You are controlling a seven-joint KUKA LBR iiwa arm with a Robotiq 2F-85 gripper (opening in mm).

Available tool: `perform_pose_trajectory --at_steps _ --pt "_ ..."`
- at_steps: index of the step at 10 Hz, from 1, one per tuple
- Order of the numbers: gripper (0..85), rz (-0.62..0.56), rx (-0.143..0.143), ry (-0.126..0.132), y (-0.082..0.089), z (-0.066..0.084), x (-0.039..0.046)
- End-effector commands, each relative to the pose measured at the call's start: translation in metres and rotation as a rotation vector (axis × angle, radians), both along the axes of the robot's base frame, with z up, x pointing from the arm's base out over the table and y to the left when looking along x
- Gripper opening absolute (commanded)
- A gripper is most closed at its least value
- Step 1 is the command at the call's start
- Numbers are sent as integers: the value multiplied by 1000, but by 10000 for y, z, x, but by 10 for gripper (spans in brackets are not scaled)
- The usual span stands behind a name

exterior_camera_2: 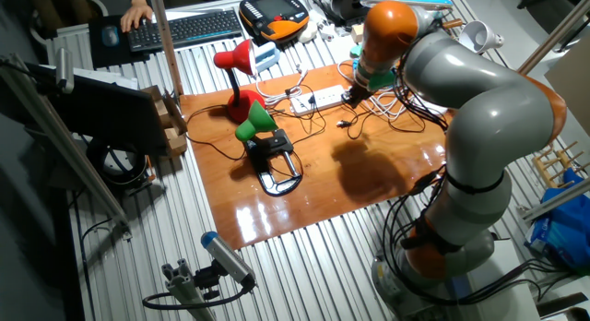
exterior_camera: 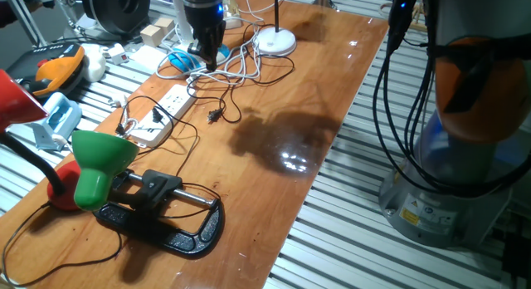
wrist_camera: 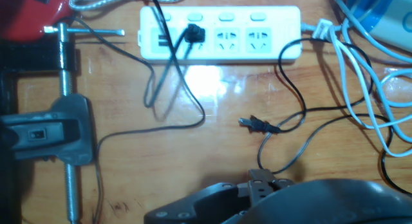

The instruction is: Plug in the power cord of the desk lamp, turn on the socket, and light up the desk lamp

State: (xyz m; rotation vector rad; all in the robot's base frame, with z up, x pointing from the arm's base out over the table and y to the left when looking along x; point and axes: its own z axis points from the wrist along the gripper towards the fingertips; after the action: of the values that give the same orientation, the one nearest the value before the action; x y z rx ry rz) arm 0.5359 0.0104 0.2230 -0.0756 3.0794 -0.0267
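Clamp hardware fills the left of the hand view: a black C-clamp (wrist_camera: 48, 130) with its steel screw bar, which lies flat on the wooden table (exterior_camera: 315, 90) by the green lamp. You can see the same clamp low in the left of one fixed view, with the red lamp (exterior_camera: 21, 102) just behind the green one.

Moving right, the socket (wrist_camera: 220, 33) lies along the upper centre of the hand view, flat on the wood. One black plug (wrist_camera: 193, 35) already sits in its second outlet; the two outlets to the right of it are free. A row of small switches runs along its top edge.

Right of centre, the loose plug (wrist_camera: 254, 123) rests on the table, prongs pointing left, its thin black cord curling off to the right. My guess is that this is the lamp cord you need.

Further right, white cables (wrist_camera: 360, 76) loop in a tangle.

The gripper (exterior_camera: 204, 58) hangs above that cable tangle at the top of one fixed view, beyond the strip's far end. It holds nothing; its jaws are shut. Only its dark underside shows at the bottom edge of the hand view.
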Motion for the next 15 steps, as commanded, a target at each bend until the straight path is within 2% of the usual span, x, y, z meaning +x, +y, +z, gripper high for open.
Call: perform_pose_trajectory --at_steps 1,3,5,7,8,10,12,14,15 --pt "0 -5 4 -5 57 -16 41" --pt "0 -16 -1 -10 187 -22 108" --pt "0 -30 -13 -3 360 26 165" --pt "0 -47 -7 6 513 60 185" --pt "0 -40 -17 -1 578 57 192" --pt "0 -19 -6 -21 637 49 212" --pt "0 13 -9 -48 672 19 226" --pt "0 23 -6 -49 694 -7 242" --pt "0 19 -16 -49 714 -12 248"
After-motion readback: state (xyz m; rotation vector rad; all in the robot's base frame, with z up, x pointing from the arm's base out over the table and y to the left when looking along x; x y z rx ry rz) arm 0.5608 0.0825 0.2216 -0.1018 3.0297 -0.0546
